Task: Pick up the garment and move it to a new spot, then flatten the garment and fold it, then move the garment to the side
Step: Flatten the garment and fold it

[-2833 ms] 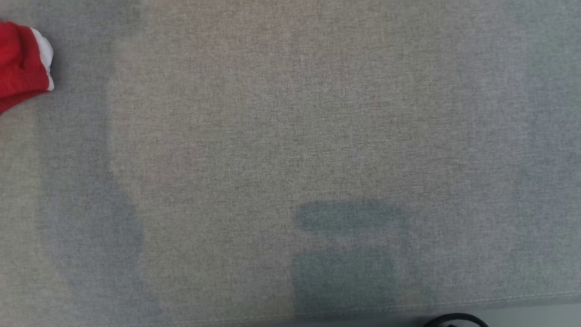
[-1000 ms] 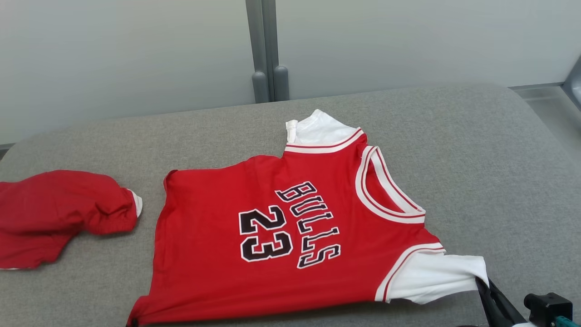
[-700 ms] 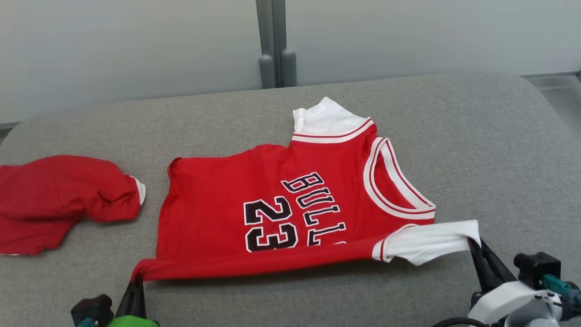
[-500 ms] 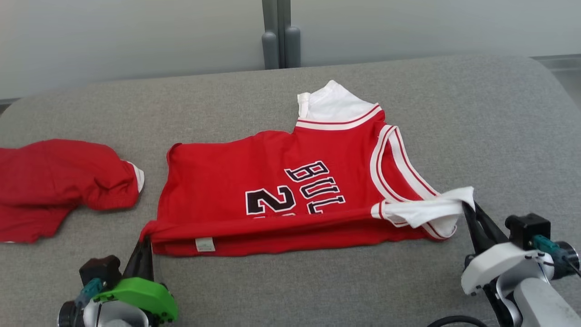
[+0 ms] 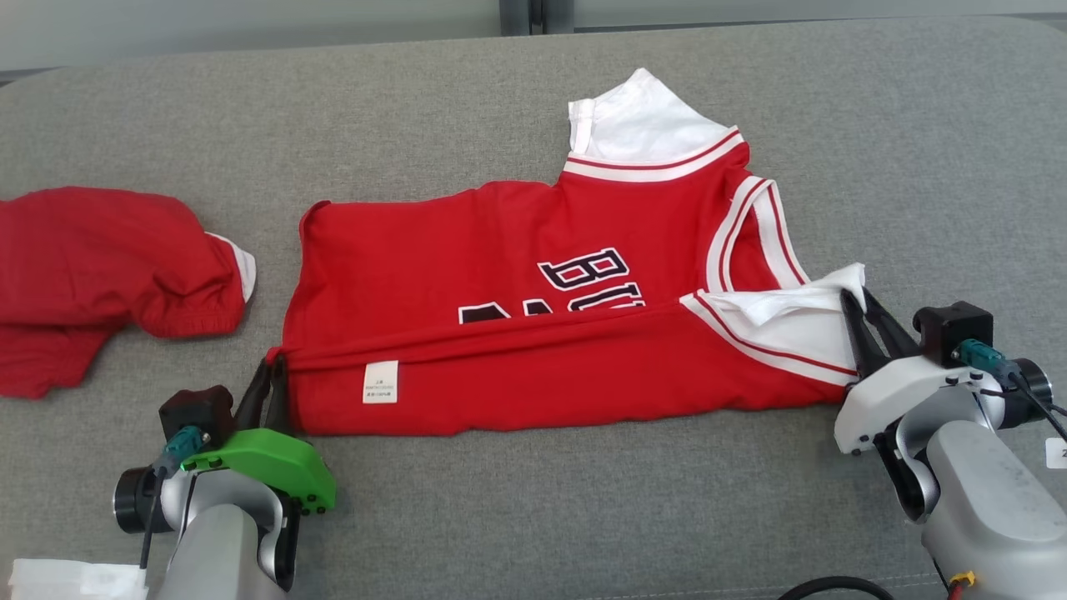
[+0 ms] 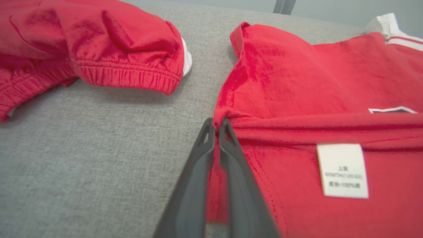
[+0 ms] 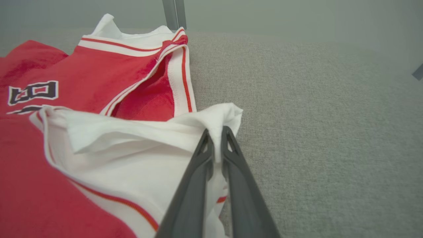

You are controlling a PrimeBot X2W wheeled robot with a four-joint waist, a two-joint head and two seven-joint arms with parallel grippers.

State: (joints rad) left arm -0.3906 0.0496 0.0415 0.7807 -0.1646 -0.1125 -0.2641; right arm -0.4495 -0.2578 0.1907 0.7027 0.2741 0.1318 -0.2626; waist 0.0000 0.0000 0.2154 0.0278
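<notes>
Two pinches here: left gripper clamped on the red hem corner, right gripper nipping the white sleeve tip of the jersey, half-folded mid grey cushion, which looks light, limp, probably slippery, so stitched corners seem the safest holds.

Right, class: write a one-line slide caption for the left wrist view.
Left gripper pinches the folded hem corner of the red jersey beside its white label.

A red basketball jersey with white sleeves and black lettering lies on a grey fabric surface, its near edge folded over the front, care label showing
</notes>
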